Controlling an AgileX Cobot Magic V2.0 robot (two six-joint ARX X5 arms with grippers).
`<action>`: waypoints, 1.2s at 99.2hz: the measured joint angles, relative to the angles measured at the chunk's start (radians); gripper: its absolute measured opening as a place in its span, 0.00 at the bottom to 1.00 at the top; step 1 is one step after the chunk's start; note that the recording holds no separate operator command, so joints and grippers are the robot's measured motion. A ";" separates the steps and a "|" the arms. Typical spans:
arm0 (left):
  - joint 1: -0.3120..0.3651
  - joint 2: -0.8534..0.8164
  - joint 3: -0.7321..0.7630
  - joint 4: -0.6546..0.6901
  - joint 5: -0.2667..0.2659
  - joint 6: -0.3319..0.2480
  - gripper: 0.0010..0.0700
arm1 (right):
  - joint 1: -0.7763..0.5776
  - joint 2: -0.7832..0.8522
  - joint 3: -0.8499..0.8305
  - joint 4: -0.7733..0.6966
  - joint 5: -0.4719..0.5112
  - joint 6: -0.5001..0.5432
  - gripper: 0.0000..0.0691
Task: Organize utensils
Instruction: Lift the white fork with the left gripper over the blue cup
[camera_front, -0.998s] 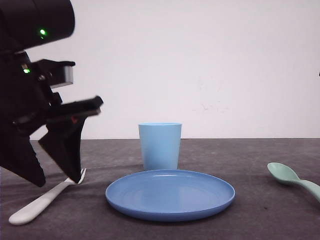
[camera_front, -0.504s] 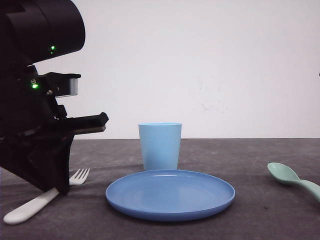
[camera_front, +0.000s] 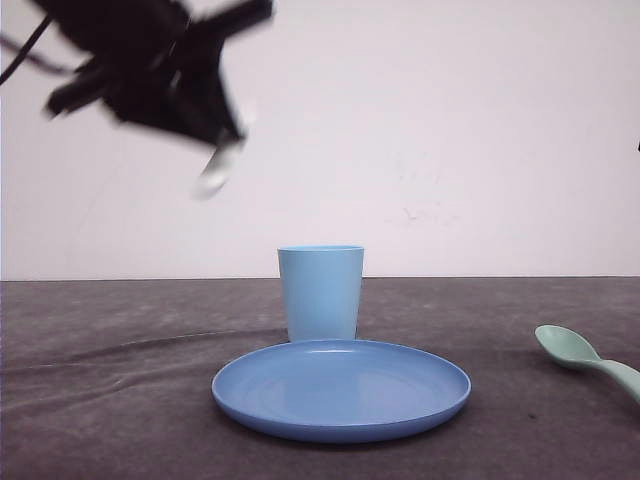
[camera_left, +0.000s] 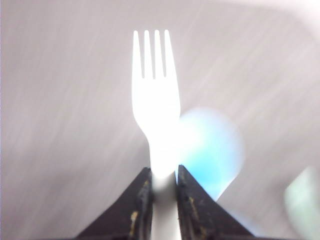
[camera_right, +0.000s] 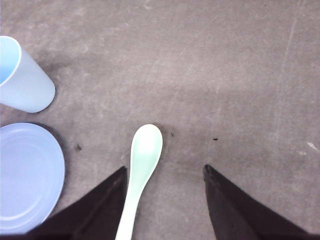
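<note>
Two utensils are in sight: one white fork and one pale mint-green spoon; beside them stand one light blue cup and one blue round plate; no brand, label or writing can be read on any of them. The left gripper is high at the upper left of the front view, blurred, well above the dark grey table; its fingers are clamped on the fork's handle, the four tines pointing away from the wrist camera. The spoon lies flat on the table at the near right, bowl toward the far side, apart from the plate; the right gripper hangs over it with its fingers spread wide, the spoon's handle lying nearer one finger and touching neither as far as can be seen. The cup stands upright just behind the plate at the table's middle; a plain white wall closes the far side.
</note>
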 joint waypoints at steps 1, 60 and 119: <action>-0.001 0.002 0.000 0.013 -0.002 0.005 0.05 | 0.000 0.000 0.000 0.001 0.000 0.000 0.44; -0.012 0.357 0.000 0.614 -0.020 0.188 0.05 | 0.000 0.000 0.000 0.080 0.000 -0.001 0.44; -0.012 0.491 0.012 0.600 -0.017 0.188 0.31 | 0.001 0.000 0.000 0.058 0.000 -0.019 0.44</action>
